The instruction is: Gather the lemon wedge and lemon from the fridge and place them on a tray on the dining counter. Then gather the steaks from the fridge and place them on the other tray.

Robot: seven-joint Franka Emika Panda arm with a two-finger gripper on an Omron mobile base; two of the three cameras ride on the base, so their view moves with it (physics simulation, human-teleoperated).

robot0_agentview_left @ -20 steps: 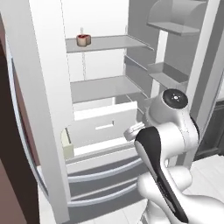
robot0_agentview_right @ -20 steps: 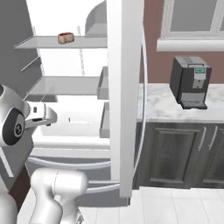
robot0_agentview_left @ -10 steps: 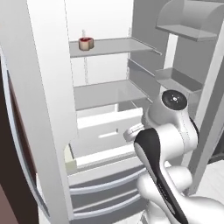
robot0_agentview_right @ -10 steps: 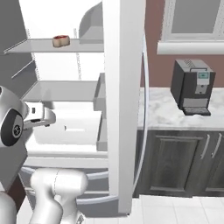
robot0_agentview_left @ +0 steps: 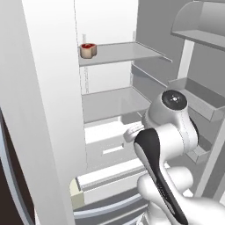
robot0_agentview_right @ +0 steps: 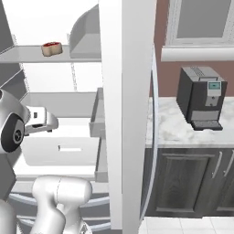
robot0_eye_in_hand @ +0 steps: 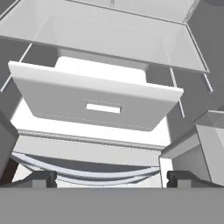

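High on the fridge shelf [robot0_agentview_left: 118, 52] sits a steak [robot0_agentview_left: 88, 49], well above the released gripper [robot0_eye_in_hand: 109, 177].

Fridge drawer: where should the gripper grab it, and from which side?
Take the drawer by the slot handle in the middle of its front panel, coming straight in from the front. The panel is flat and faces the open gripper; the slot is the one recess a finger could hook.

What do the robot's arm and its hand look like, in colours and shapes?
The arm is glossy white with rounded, bulbous links, a black curved band along one link and a dark round joint cap. The hand ends in two small dark finger tips.
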